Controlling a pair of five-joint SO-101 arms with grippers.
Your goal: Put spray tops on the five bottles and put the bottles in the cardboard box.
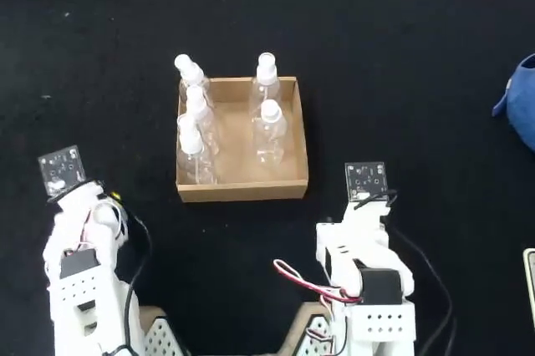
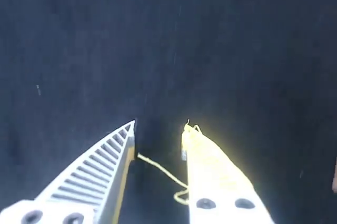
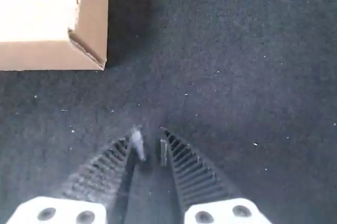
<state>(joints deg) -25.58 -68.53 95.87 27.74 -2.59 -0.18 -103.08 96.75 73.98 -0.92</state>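
High view: the cardboard box (image 1: 242, 191) sits near the middle of the black table (image 1: 418, 55), and all five bottles lie or stand inside it. Three are in the left column: far bottle (image 1: 192, 78), middle bottle (image 1: 199, 112) and near bottle (image 1: 192, 154). Two are in the right column: far right bottle (image 1: 266, 80) and near right bottle (image 1: 272, 129). Each one carries a white spray top. The far bottle's top reaches over the box's far rim. Whether the tops are screwed down tight cannot be told from here.

Both arms are at the near edge of the table, well apart from the box. The left gripper (image 2: 158, 126) hangs over bare black table with its fingers shut and nothing in it. A loose pale thread trails between them. The right gripper (image 3: 149, 132) is drawn in to a thin slit, likewise empty, with one corner of the box near it.

Judgement: both parts of the task look complete, five bottles capped and five boxed. Nothing is visibly left to do, save perhaps checking the far bottle's seating.

A blue object (image 1: 522, 109) lies at the table's right edge, apart from the work.
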